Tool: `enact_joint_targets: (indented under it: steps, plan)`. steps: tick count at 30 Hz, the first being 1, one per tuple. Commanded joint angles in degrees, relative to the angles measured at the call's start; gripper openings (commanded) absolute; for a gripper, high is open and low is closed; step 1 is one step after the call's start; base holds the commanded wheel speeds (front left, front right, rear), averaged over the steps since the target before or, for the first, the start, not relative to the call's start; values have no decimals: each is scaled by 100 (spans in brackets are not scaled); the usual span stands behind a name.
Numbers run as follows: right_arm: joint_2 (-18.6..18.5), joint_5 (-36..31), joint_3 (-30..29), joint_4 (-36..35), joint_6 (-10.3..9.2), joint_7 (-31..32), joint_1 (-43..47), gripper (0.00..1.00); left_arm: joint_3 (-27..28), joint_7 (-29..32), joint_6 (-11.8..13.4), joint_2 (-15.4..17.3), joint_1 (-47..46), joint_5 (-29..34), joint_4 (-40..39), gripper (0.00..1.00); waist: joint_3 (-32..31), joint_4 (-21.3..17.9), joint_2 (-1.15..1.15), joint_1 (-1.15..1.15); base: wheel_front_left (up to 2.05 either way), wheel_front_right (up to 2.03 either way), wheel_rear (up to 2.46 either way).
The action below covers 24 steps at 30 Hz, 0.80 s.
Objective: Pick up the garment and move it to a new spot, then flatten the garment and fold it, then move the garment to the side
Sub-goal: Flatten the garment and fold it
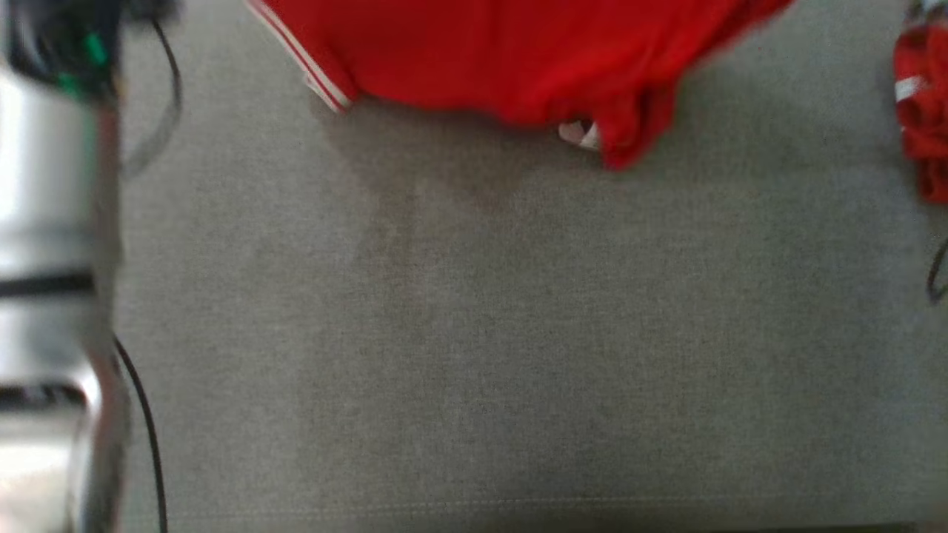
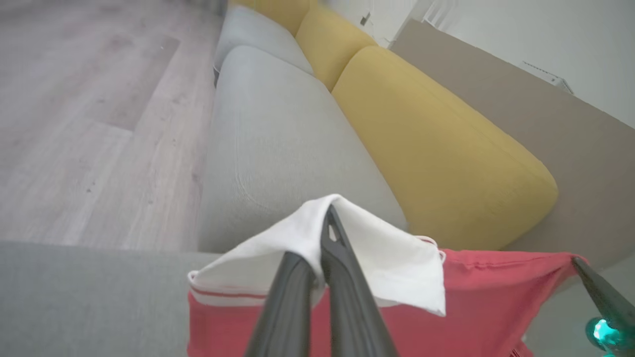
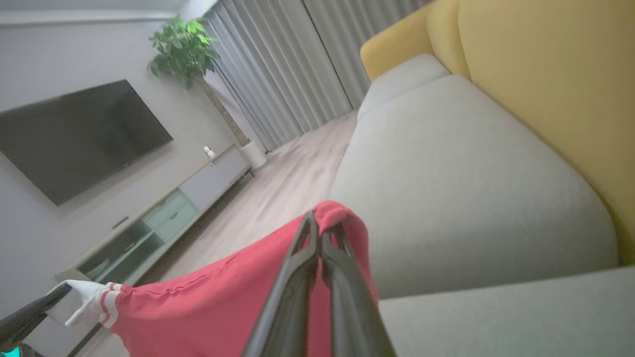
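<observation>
The garment (image 1: 518, 59) is red with white, red-striped trim, and it hangs stretched across the top of the head view over the grey seat cushion (image 1: 474, 333). In the left wrist view my left gripper (image 2: 328, 213) is shut on the garment's white trimmed edge (image 2: 387, 253), with red cloth (image 2: 496, 292) running off to the right. In the right wrist view my right gripper (image 3: 317, 223) is shut on a red fold of the garment (image 3: 223, 292). My pale left forearm (image 1: 44, 222) fills the head view's left edge. More red cloth (image 1: 918, 111) bunches at the right edge.
The sofa has grey seat cushions (image 2: 278, 139) and yellow back cushions (image 2: 436, 148). Wooden floor (image 2: 74, 124) lies in front of it. Across the room stand a wall television (image 3: 79, 139), a low cabinet (image 3: 163, 218), a potted plant (image 3: 183, 47) and grey curtains (image 3: 297, 64).
</observation>
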Motion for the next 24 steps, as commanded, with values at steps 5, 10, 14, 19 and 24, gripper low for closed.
enact_joint_targets:
  steps: [5, 10, 14, 19, 24]
  plan:
    - [16, 214, 207, 256, 41, -600, -1317, 0, 113, -215, -105, 399, -1592, 222, 568, 0, 490, -86, 0, 0, 0, 0, 0]
    - [-10, 483, 525, 435, 41, -1091, -2347, 0, 66, -592, -176, 435, -2761, 348, 1168, 0, 653, -134, 0, 0, 0, 0, 0]
    - [-186, 736, 818, 390, 41, -1332, -2843, 0, 26, -848, -234, 422, -3425, 333, 1582, 0, 671, -135, 0, 0, 0, 0, 0]
    - [-479, 961, 1205, 276, 41, -1705, -3158, 0, -48, -1093, -276, 439, -3884, 193, 1907, 0, 676, -99, 0, 0, 0, 0, 0]
    - [-694, 1284, 1718, 359, 41, -1623, -3053, 0, -504, -961, -283, 504, -3766, 57, 1932, 0, 634, -10, 0, 0, 0, 0, 0]
